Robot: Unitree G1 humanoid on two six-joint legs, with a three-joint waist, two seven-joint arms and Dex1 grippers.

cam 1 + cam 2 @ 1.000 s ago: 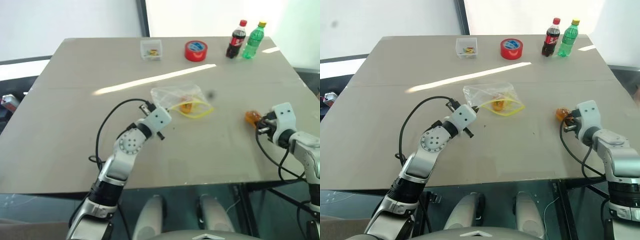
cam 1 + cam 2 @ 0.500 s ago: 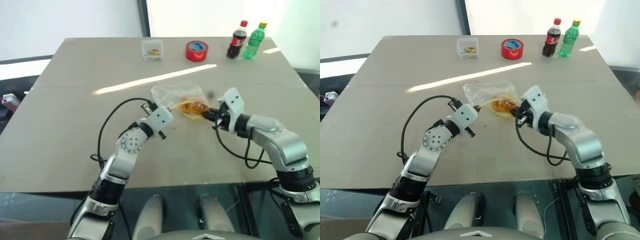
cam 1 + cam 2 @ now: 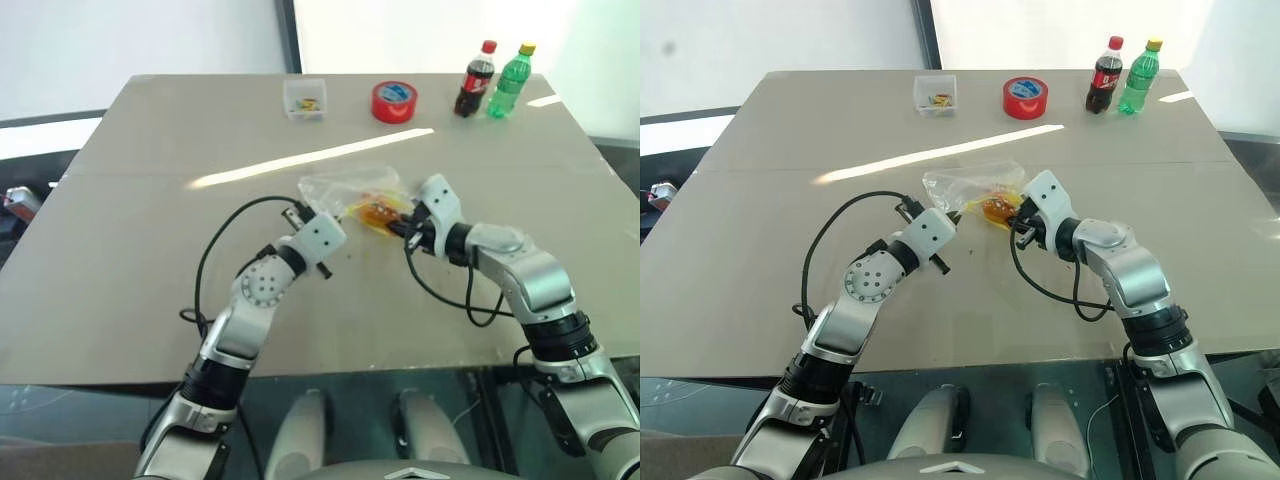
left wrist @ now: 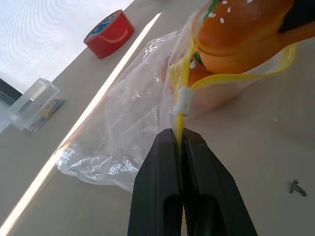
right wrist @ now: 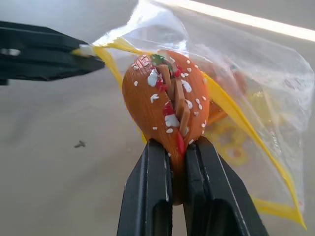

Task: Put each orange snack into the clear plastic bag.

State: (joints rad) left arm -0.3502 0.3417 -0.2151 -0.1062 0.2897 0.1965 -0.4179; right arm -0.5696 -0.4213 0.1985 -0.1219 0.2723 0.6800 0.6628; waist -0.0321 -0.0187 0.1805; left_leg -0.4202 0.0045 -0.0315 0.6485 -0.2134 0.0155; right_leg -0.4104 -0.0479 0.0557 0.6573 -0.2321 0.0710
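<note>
Burger-shaped orange snack [image 5: 166,105], glossy, flecked with white sesame seeds and showing red and green filling, sits clamped edge-on in the right gripper [image 5: 178,147] at the yellow-rimmed mouth of the clear plastic bag [image 4: 128,123]. Left gripper [image 4: 179,140] pinches the bag's yellow strip [image 4: 181,83] closed-fingered. Another orange snack [image 5: 224,93] lies inside the crinkled pouch, mid-table [image 3: 150,180].

Transparent crinkly plastic bag [image 3: 345,190] at centre of grey table [image 3: 120,220]. Left gripper [image 4: 180,142] at bag's left edge; right gripper [image 5: 177,147] right of bag, holding oval orange bun-like snack [image 5: 165,101] at mouth. Behind: red tape roll [image 3: 393,101].
</note>
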